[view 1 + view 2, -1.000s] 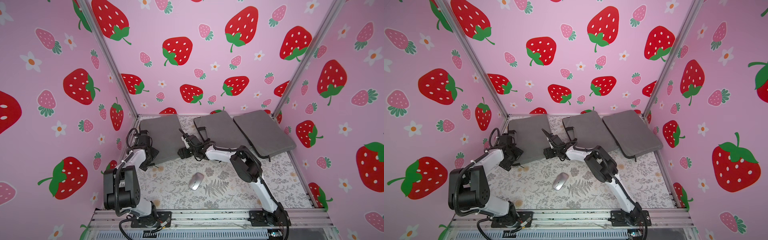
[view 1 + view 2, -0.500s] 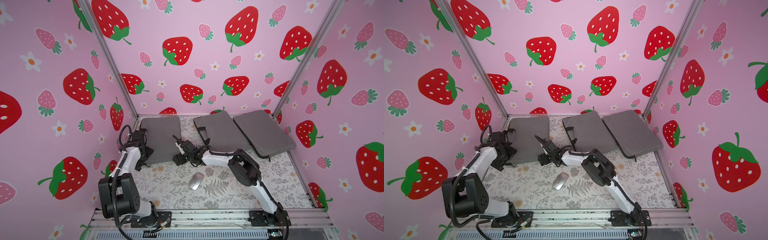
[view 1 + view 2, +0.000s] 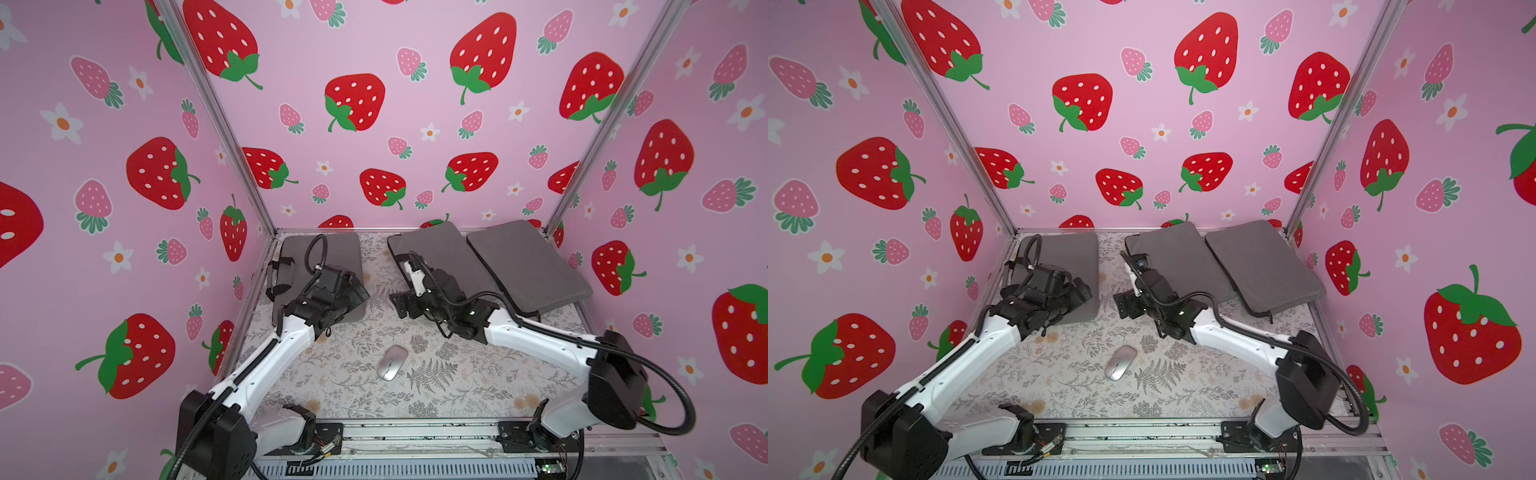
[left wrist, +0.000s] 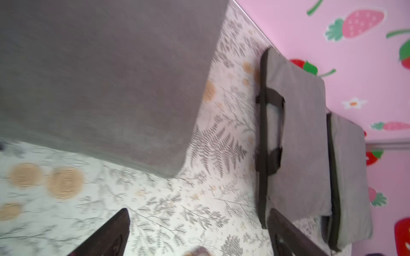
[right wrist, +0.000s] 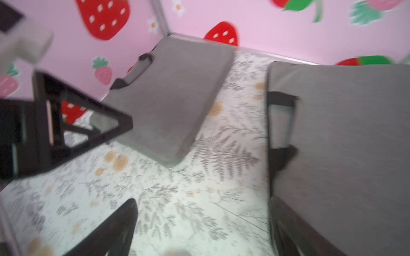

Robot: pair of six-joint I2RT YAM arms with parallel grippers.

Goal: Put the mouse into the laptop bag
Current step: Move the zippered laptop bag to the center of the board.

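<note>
Jaws wide apart, both empty; left arm (image 3: 270, 365) half hides a bag (image 3: 340, 249).

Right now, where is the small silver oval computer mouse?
In both top views the silver oval mouse lies on the fern-print tablecloth, mid-table, nearer the robot's base than the middle grey fabric laptop bag.

Both the left arm (image 3: 266, 365) and the right arm (image 3: 536, 340) consist of smooth white links joined by boxy matte-black joint housings (image 3: 615, 382). A ribbed black cable (image 3: 675, 388) loops outside each arm. Small dark screws (image 3: 291, 338) dot the white shells. Black base plates (image 3: 515, 432) sit at the foot of each arm, with thin loose wires (image 3: 324, 449) beside the left one. The right gripper (image 5: 203, 201) has dark, flat, tapered fingers (image 5: 115, 228). A tiny green dot (image 3: 1180, 312) on the right arm's wrist housing is possibly an indicator light.
</note>
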